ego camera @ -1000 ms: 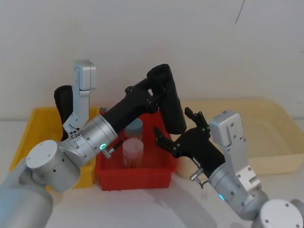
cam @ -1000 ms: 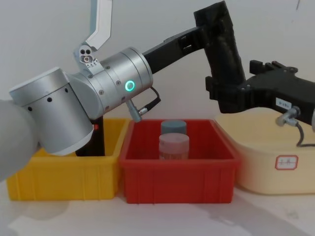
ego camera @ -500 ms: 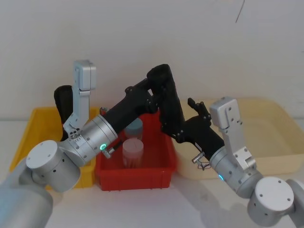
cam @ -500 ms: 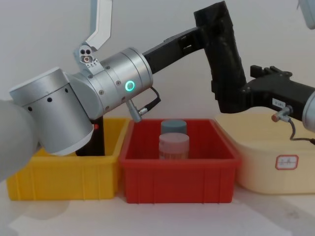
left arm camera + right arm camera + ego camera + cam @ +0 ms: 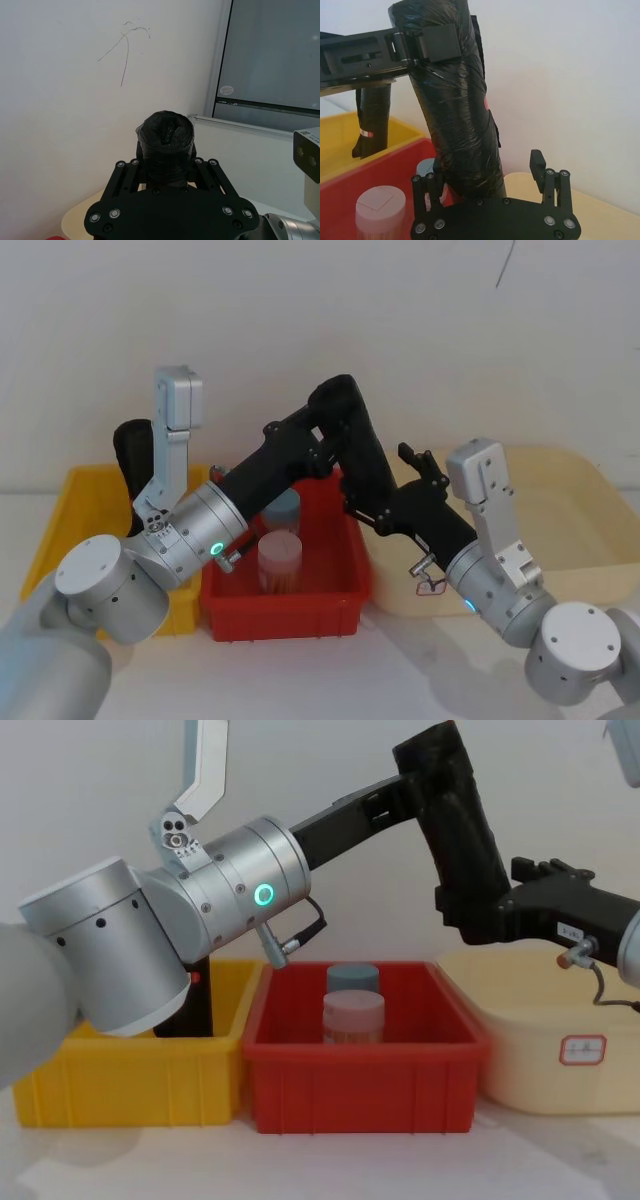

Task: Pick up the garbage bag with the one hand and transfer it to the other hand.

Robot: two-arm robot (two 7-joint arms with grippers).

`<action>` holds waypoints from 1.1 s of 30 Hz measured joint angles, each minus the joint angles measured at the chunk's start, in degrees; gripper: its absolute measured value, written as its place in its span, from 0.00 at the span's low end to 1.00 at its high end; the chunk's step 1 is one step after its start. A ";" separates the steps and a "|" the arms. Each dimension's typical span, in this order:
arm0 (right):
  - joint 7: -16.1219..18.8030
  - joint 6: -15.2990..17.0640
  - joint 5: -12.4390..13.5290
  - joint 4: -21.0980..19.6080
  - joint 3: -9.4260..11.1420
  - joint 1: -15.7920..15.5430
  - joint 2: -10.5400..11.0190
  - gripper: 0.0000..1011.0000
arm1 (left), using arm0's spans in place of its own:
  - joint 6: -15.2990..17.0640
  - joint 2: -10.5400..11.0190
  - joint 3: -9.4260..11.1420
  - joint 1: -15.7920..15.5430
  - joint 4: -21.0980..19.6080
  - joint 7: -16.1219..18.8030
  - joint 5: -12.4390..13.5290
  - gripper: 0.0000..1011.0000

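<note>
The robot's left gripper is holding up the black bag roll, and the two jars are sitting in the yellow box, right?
Not quite. The two jars sit in the red box, not the yellow box, as the chest view shows. The rest is right: the left gripper holds the black bag roll up.

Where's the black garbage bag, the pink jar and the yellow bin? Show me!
the garbage bag (image 5: 465,850), chest view, middle of the black roll held up in the air.
the pink jar (image 5: 353,1028), chest view, its side just below the lid.
the yellow bin (image 5: 120,1085), chest view, its front wall.
</note>
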 joint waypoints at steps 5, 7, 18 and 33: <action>0.43 -0.01 0.42 -0.23 -0.16 -0.12 0.43 0.99 | 0.00 0.00 0.00 0.00 0.00 0.00 0.00 0.41; 0.58 0.00 0.52 -0.48 -0.21 -0.25 0.56 0.99 | 0.00 0.00 0.00 0.00 0.00 0.00 0.00 0.41; 1.67 1.25 1.73 -4.05 -0.73 -1.74 1.92 0.90 | 0.00 0.00 0.00 0.00 0.00 0.00 0.00 0.41; 3.57 3.40 4.27 -7.73 -1.35 -3.06 3.32 0.52 | -0.01 0.00 0.00 0.00 0.00 0.00 -0.01 0.41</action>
